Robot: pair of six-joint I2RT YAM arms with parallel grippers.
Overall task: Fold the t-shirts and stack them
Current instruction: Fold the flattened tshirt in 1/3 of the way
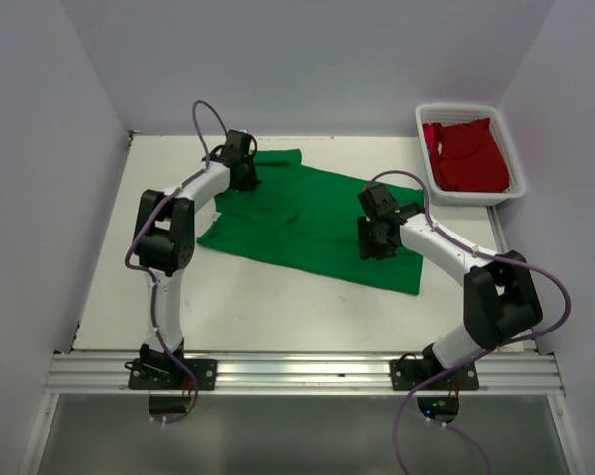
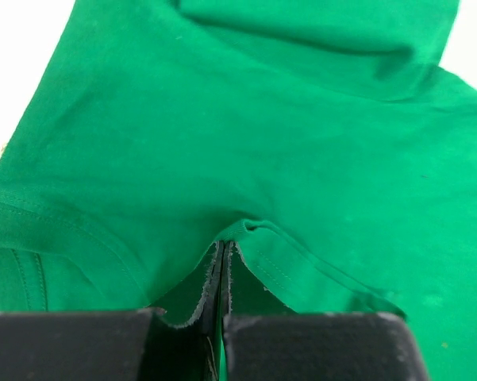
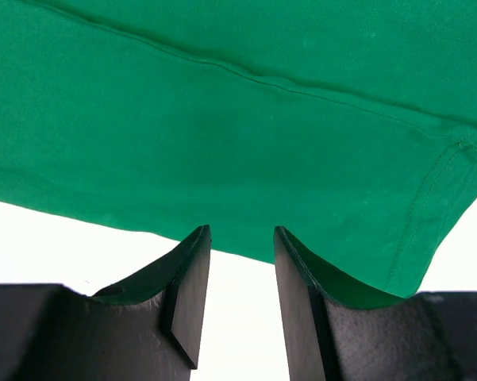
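Note:
A bright green t-shirt lies spread on the white table, partly rumpled at its far left. My left gripper is at that far-left part. In the left wrist view it is shut on a hemmed edge of the green t-shirt, which bunches at the fingertips. My right gripper is over the shirt's right part. In the right wrist view it is open and empty, with bare table between its fingers at the edge of the green t-shirt. A red t-shirt lies crumpled in the basket.
A white mesh basket stands at the back right corner. White walls close in the table on the left, back and right. A metal rail with the arm bases runs along the near edge.

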